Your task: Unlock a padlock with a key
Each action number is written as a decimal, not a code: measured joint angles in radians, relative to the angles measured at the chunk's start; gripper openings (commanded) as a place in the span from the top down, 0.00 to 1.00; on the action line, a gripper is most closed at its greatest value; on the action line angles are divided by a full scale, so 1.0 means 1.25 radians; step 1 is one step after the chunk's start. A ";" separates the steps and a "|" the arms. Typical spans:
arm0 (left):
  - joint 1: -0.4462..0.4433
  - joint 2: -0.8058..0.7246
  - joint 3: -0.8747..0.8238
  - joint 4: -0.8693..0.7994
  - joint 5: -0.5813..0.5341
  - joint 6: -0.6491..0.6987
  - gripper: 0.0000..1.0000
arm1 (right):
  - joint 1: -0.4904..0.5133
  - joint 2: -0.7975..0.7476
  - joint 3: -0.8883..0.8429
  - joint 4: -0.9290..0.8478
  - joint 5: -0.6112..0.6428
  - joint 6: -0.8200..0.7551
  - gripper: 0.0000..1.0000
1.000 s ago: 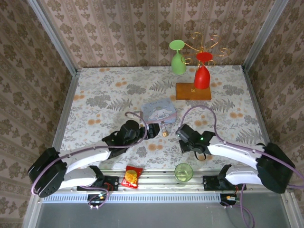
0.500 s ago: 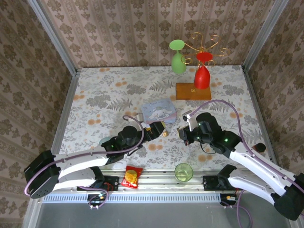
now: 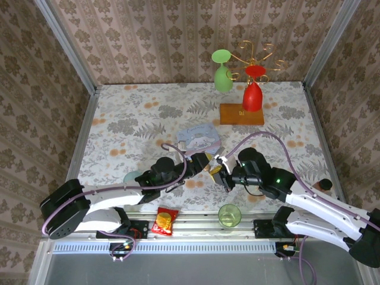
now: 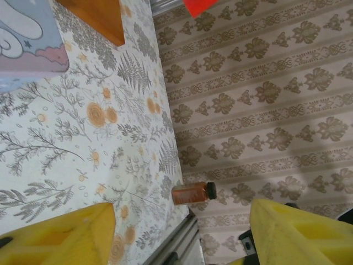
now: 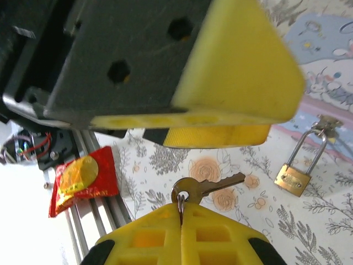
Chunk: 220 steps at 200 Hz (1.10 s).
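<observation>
The right gripper (image 5: 181, 212) has its jaws clenched on the ring of the key (image 5: 212, 186), low in the centre of the right wrist view. The left gripper (image 4: 182, 215) has its jaws released and spread wide. The padlock (image 5: 292, 179) lies at the right on the floral surface (image 3: 130, 124), just beside the pale blue tin (image 5: 325, 66).

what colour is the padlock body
The padlock body is brass-gold; it shows best in the right wrist view.

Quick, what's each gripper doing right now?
Left gripper: open, holding nothing.
Right gripper: shut on the key.
</observation>
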 measured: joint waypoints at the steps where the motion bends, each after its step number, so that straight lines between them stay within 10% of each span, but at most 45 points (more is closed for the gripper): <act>1: 0.000 0.000 0.000 0.000 0.000 -0.001 0.47 | 0.001 0.001 0.000 0.000 0.000 -0.001 1.00; 220: -0.019 0.028 -0.026 -0.052 0.066 -0.018 0.89 | 0.095 0.065 0.000 -0.002 0.159 -0.103 1.00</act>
